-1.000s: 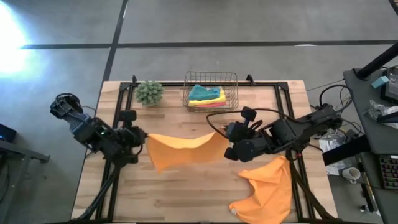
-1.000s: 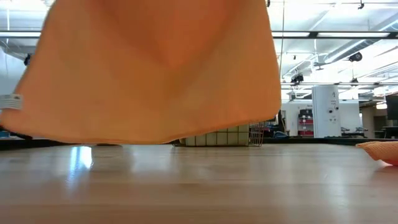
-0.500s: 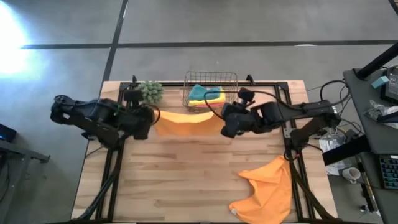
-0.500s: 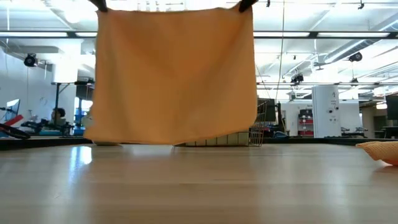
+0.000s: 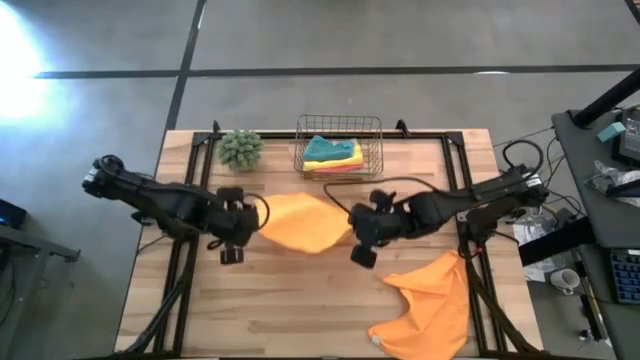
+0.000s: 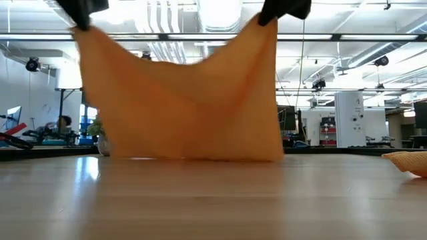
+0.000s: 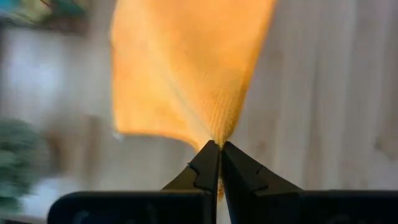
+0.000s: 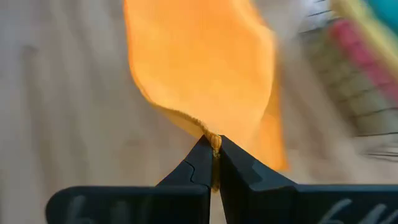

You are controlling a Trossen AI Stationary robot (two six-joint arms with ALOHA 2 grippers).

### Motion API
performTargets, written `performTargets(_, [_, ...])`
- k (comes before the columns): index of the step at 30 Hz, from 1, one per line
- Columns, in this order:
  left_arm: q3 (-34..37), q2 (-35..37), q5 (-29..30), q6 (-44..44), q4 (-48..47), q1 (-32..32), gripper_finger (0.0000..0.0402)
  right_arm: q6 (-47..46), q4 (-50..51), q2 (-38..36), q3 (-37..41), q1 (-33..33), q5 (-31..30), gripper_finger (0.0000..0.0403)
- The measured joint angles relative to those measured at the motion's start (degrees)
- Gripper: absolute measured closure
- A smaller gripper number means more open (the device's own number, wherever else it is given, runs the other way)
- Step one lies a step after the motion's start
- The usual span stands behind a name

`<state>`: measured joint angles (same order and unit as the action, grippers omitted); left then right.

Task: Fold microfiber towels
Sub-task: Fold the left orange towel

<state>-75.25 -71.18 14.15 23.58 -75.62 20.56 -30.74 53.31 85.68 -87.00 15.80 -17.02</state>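
An orange microfiber towel [image 5: 300, 222] hangs between my two grippers at the table's middle; in the low view the towel [image 6: 187, 107] sags at its top edge, and its bottom edge rests on the table. My left gripper [image 5: 243, 222] is shut on its left corner, my right gripper [image 5: 357, 226] on its right corner. A second orange towel [image 5: 430, 300] lies crumpled at the near right. Folded teal, yellow and pink towels [image 5: 333, 153] lie in a wire basket [image 5: 338, 125] at the far edge. My left gripper pinches the towel's upper left corner [image 7: 219, 138] between its two fingers. The towel hangs below the corner [image 6: 83, 30], slack, with its lower edge on the table. My right gripper pinches the towel's upper right corner [image 8: 213, 140] between its two fingers. The towel hangs below that corner [image 6: 267, 20], its lower edge [image 6: 200, 157] on the table.
A fuzzy green plant ball [image 5: 240, 148] stands at the far left beside the basket. The crumpled orange towel reaches the table's near right edge. Bare wood [image 5: 290, 300] lies near the front middle.
Both grippers have swung the towel from the table's middle toward the far edge and back toward the near side, lower. The towel, hanging flat and clear half a second ago, now touches the table with its bottom edge and its top edge sags.
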Motion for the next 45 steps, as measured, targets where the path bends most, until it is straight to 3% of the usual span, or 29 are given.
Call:
performTargets(6, [7.0, 0.0, -8.0, 9.3, 6.4, 5.5, 0.0402, -8.1, -7.2, 0.0, 5.9, 5.4, 4.5, 0.0394])
performTargets(14, [12.9, -0.1, -12.1, 18.9, 16.8, 11.3, 0.0401, -18.2, -14.5, 0.0, 13.5, 12.2, 5.2, 0.0394])
performTargets(23, [13.7, -2.7, -17.0, 35.2, 19.0, 16.3, 0.0402, -28.8, -20.7, 0.0, 18.5, 19.2, 6.8, 0.0394])
performTargets(29, [12.4, -4.7, -22.4, 41.0, 19.8, 21.0, 0.0402, -31.8, -22.8, 0.0, 18.7, 22.5, 6.7, 0.0394])
performTargets(33, [12.1, -4.8, -22.4, 43.2, 20.2, 21.8, 0.0402, -30.4, -22.7, 0.0, 19.2, 22.5, 6.7, 0.0394])
performTargets(40, [12.9, -4.8, -12.0, 43.3, 18.9, 21.3, 0.0401, -29.3, -22.6, 0.0, 21.8, 21.8, 5.0, 0.0394])
performTargets(45, [15.3, -6.5, -9.1, 43.6, 18.9, 19.9, 0.0401, -32.8, -22.6, 0.0, 25.9, 19.7, 2.5, 0.0394])
